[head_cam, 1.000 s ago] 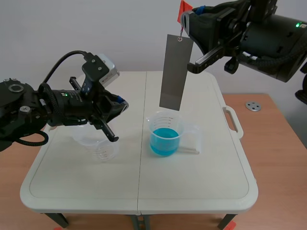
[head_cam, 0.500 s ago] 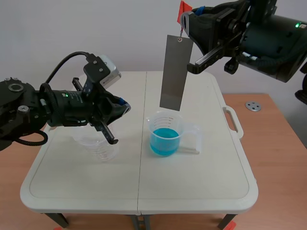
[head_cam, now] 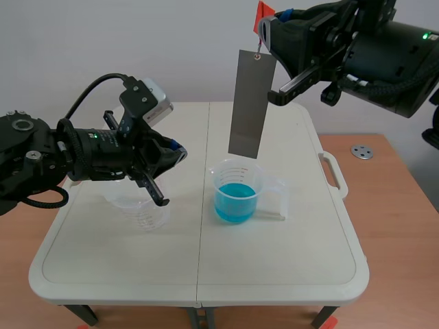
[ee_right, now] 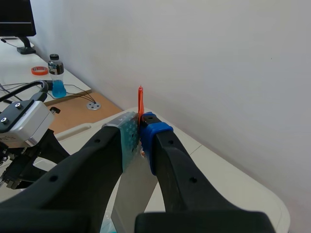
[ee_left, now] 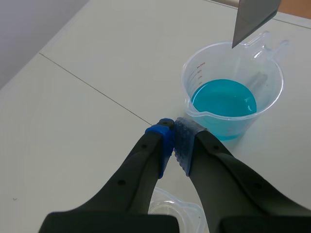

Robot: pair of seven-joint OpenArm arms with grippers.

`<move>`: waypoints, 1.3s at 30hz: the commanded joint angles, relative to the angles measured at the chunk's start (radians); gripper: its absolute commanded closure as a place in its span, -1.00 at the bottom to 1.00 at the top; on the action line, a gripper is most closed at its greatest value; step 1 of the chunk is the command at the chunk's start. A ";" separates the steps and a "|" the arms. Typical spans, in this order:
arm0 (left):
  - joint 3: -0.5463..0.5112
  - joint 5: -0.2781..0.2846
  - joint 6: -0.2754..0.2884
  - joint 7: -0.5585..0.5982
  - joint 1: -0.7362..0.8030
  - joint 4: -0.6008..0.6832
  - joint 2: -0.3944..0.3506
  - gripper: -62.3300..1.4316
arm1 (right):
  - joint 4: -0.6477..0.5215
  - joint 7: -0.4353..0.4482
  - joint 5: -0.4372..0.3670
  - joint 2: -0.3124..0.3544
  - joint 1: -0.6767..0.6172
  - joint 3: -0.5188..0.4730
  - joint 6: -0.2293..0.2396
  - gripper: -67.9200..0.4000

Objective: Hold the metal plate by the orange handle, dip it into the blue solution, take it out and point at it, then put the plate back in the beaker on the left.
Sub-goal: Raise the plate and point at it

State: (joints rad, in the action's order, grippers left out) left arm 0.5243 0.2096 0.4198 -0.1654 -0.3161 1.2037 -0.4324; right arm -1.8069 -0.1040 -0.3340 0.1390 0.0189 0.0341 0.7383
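A long grey metal plate (head_cam: 252,103) hangs upright in the air above the beaker of blue solution (head_cam: 236,191). My right gripper (head_cam: 267,29) is shut on its orange handle (head_cam: 263,13) high over the table; the handle (ee_right: 141,104) shows pinched between the fingers. The plate's lower corner (ee_left: 255,17) hovers just over the blue beaker (ee_left: 232,94). My left gripper (head_cam: 176,152) is shut on nothing, its tips (ee_left: 174,133) a little left of the blue beaker and aimed toward the plate's lower part. An empty clear beaker (head_cam: 143,209) stands under the left arm.
The white folding table (head_cam: 199,274) stands on a wooden desk top, with a handle (head_cam: 335,175) at its right edge. A small metal disc (head_cam: 361,152) is set into the desk top to the right. A bottle (ee_right: 57,82) and tape roll (ee_right: 39,70) sit on a far desk.
The left arm has edged slightly right toward the plate within the last second. The right arm and plate have stayed still.
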 commanded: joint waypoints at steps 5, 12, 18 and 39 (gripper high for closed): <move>-0.010 0.012 -0.060 0.031 0.035 0.039 -0.039 0.87 | -0.028 0.016 -0.018 0.002 0.011 -0.003 0.007 0.94; -0.047 0.091 -0.143 0.095 0.202 0.170 -0.192 0.87 | -0.028 0.016 -0.018 0.002 0.011 -0.003 0.007 0.95; -0.198 0.177 -0.149 0.127 0.402 0.310 -0.322 0.87 | -0.028 0.016 -0.018 0.002 0.011 -0.003 0.007 0.94; -0.622 0.168 -0.253 0.274 1.147 0.409 -0.415 0.87 | -0.028 0.016 -0.018 0.002 0.012 -0.002 0.007 0.94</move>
State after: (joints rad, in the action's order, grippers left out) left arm -0.0948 0.3717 0.1730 0.0887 0.8314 1.6016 -0.8509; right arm -1.8069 -0.1070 -0.3340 0.1390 0.0189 0.0341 0.7383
